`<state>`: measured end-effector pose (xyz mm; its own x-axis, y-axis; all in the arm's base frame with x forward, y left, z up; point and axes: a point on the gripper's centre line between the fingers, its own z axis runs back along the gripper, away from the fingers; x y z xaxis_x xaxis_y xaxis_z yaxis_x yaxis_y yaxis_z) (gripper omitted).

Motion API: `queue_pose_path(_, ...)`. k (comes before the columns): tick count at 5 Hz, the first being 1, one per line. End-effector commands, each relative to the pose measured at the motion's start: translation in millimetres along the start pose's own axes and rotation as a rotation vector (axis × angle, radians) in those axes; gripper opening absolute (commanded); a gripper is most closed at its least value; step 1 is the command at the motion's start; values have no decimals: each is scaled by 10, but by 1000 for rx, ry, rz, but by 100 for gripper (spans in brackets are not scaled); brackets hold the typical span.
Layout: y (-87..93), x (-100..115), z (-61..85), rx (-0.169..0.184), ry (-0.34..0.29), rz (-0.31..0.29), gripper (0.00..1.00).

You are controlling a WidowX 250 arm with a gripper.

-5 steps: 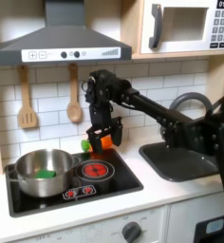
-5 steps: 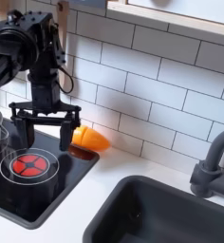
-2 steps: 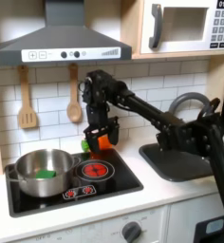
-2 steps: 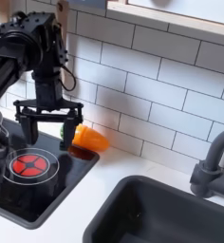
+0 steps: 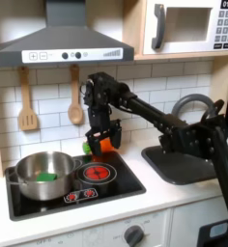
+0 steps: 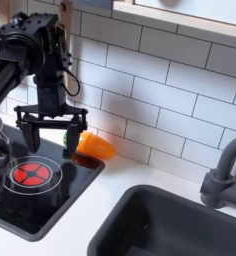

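My black gripper hangs open over the back edge of the toy stove, fingers pointing down, with nothing between them. An orange toy carrot lies on the counter against the tiled wall, just past the right finger in the second exterior view. In the first exterior view the gripper stands in front of the carrot, behind the red burner. Whether the finger touches the carrot I cannot tell.
A steel pot holding a green piece sits on the stove's left burner. A dark sink with a faucet lies to the right. A spatula and a wooden spoon hang on the wall under the hood.
The arm shifted slightly toward the wall and the carrot a second ago. It has held still since, fingers still spread.
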<state>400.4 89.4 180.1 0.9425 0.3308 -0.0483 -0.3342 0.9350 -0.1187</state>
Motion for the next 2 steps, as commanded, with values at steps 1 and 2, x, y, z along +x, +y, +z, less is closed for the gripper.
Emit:
queue_pose_path(1,62,-236,-120,3,63,-10,100)
queue_pose_path(2,72,-341,-48,-8,61,-14,100)
